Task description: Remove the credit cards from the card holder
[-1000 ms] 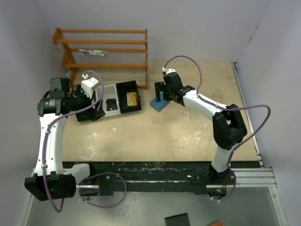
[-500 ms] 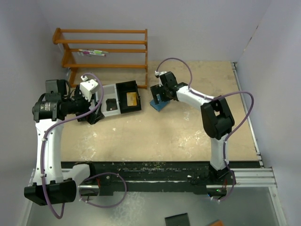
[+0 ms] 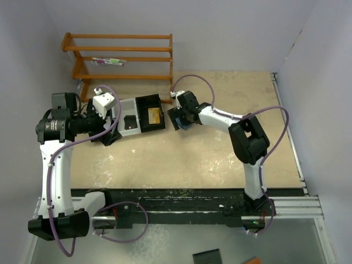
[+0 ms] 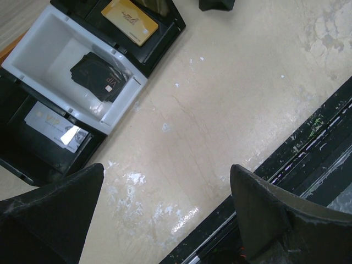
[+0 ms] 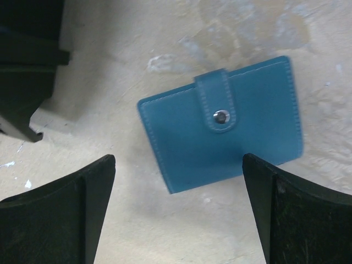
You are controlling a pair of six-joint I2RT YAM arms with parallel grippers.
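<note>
The blue card holder (image 5: pixel 220 132) lies flat and closed on the table, its strap snapped shut; no cards show in it. My right gripper (image 5: pixel 179 190) hovers open just above it, one finger on each side of its near edge. In the top view the right gripper (image 3: pixel 176 117) covers the holder. A gold-tan card (image 4: pixel 129 21) lies in the tray's black end compartment, and it also shows in the top view (image 3: pixel 154 116). A black card (image 4: pixel 99 80) lies in the white compartment and a silver card (image 4: pixel 58 126) in the other black one. My left gripper (image 4: pixel 165 212) is open and empty above bare table.
The black-and-white three-compartment tray (image 3: pixel 144 102) sits just left of the right gripper; its corner (image 5: pixel 25 66) shows in the right wrist view. A wooden rack (image 3: pixel 121 58) stands at the back left. The black front rail (image 4: pixel 308 137) runs along the table's near edge.
My right gripper has moved left and down over the holder, toward the tray. My left arm has drawn back slightly to the left.
</note>
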